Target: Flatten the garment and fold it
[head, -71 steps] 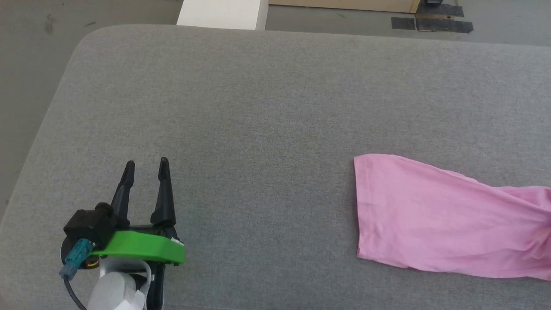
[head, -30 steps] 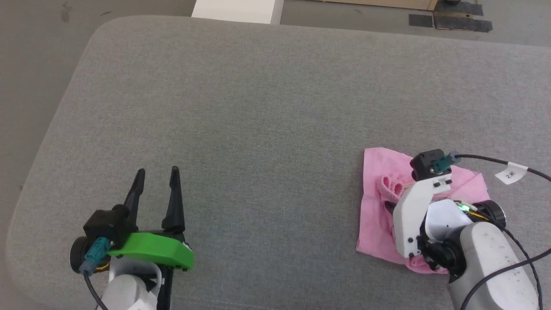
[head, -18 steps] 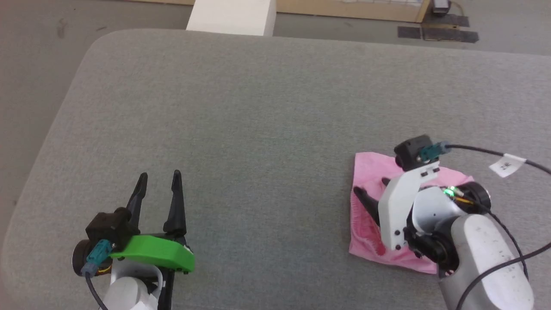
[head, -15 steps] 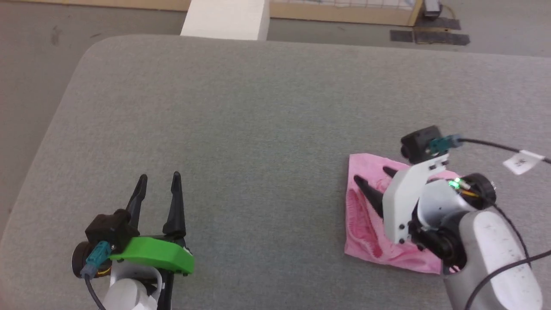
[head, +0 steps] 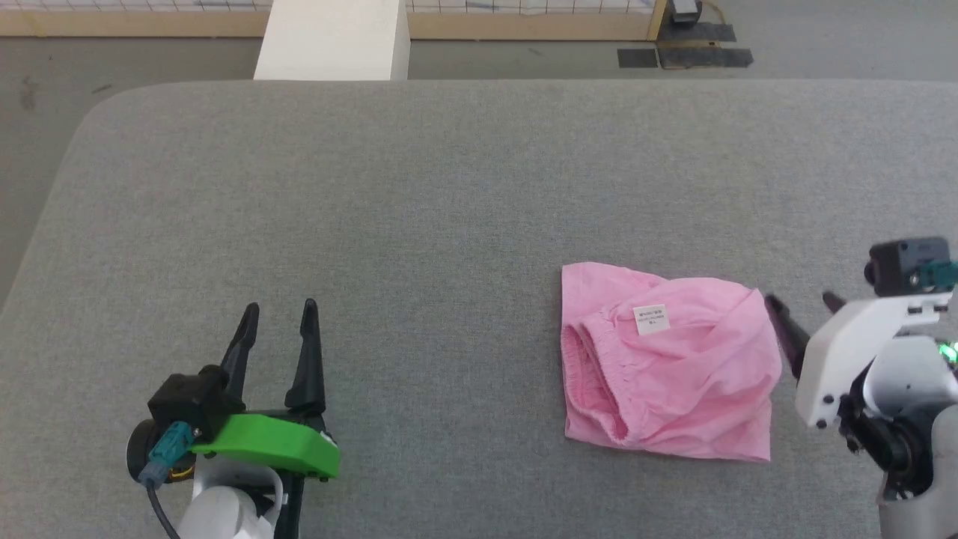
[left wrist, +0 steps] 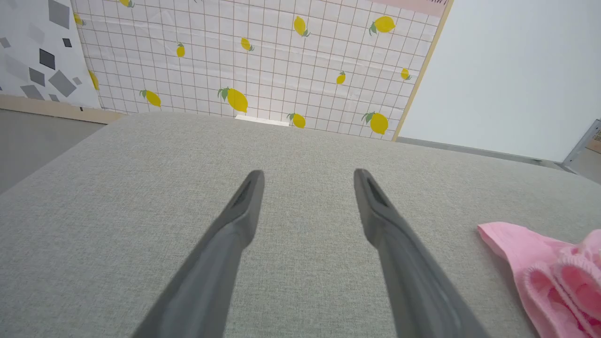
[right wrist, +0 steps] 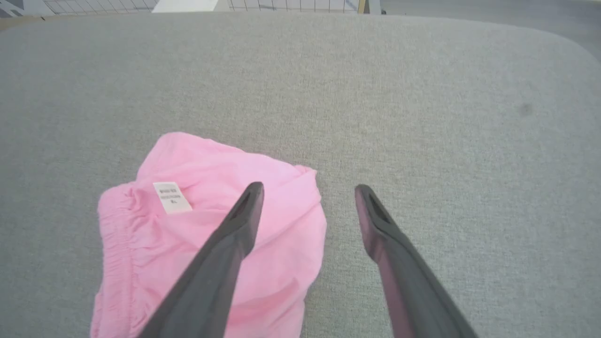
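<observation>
The pink garment (head: 666, 359) lies folded into a compact bundle on the grey cushion, right of centre in the head view. Its gathered waistband (head: 591, 378) runs along the left side and a white label (head: 651, 318) faces up. The garment (right wrist: 206, 234) sits left of and partly under the fingers in the right wrist view, and the garment (left wrist: 544, 277) peeks in at the lower right of the left wrist view. My right gripper (head: 799, 304) stands open just off the bundle's right edge, holding nothing. My left gripper (head: 278, 308) is open and empty far to the left.
The grey padded surface (head: 419, 195) has a rounded far-left corner with floor beyond it. A white block (head: 333, 41) stands behind the far edge. A lemon-patterned tiled panel (left wrist: 253, 61) backs the scene in the left wrist view.
My right gripper has let go of the garment and drawn back to the right, leaving the bundle folded with its label up. The head camera has shifted. The left gripper stays put.
</observation>
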Controlling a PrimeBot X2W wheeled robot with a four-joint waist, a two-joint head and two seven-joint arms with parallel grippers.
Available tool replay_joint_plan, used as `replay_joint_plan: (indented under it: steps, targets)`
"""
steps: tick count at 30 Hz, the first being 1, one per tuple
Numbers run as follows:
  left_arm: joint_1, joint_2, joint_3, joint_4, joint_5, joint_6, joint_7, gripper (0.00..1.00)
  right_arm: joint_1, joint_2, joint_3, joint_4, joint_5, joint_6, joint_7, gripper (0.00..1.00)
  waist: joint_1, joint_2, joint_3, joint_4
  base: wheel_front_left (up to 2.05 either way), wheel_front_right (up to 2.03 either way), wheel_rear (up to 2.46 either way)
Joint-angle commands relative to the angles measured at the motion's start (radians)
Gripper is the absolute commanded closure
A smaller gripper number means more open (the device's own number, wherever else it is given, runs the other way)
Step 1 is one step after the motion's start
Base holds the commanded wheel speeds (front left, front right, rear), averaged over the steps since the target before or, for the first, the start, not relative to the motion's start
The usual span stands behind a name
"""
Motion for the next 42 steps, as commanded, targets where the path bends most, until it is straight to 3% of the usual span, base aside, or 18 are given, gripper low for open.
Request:
replay_joint_plan:
  steps: [1,20,21,22,23,29,33,42]
  targets:
    - [0.000,0.009,0.000,-0.004,-0.001,0.003,0.002,0.00,0.016,0.006,-0.007,0.017,-0.010,-0.001,0.003,0.00,0.0000,0.0000,0.010,0.002,0.00,0.00,0.00]
    - [-0.030,0.012,-0.016,0.005,-0.013,0.004,0.002,0.00,-0.004,0.052,-0.004,0.338,-0.063,-0.001,-0.041,0.00,0.0000,0.0000,0.065,0.069,0.00,0.00,0.00]
    - [-0.032,0.013,-0.017,0.008,-0.014,0.003,0.001,0.00,-0.009,0.052,-0.002,0.350,-0.060,-0.001,-0.037,0.53,0.0000,0.0000,0.065,0.071,0.00,0.00,0.00]
    - [-0.033,0.013,-0.017,0.010,-0.015,0.002,0.001,0.00,-0.013,0.051,0.000,0.357,-0.058,-0.001,-0.039,0.81,0.0000,0.0000,0.065,0.073,0.00,0.00,0.00]
    - [-0.034,0.013,-0.018,0.012,-0.016,0.002,0.000,0.00,-0.018,0.049,0.002,0.362,-0.057,-0.001,-0.042,1.00,0.0000,0.0000,0.064,0.074,0.00,0.00,0.00]
    - [-0.033,0.013,-0.020,0.025,-0.021,0.002,-0.003,0.00,-0.040,0.014,0.061,0.365,-0.041,-0.001,-0.042,1.00,0.0000,0.0000,0.042,0.070,0.00,0.00,0.00]
    - [-0.019,0.015,-0.016,0.020,-0.025,0.004,-0.007,0.00,-0.064,-0.033,0.161,0.346,-0.016,-0.001,-0.016,1.00,0.0000,0.0000,0.030,0.022,0.00,0.00,0.00]
    - [-0.038,0.032,-0.019,-0.019,-0.020,0.008,0.002,0.00,-0.196,-0.213,0.390,0.317,0.079,-0.001,0.044,1.00,0.0000,0.0000,0.090,-0.222,0.00,0.00,0.00]
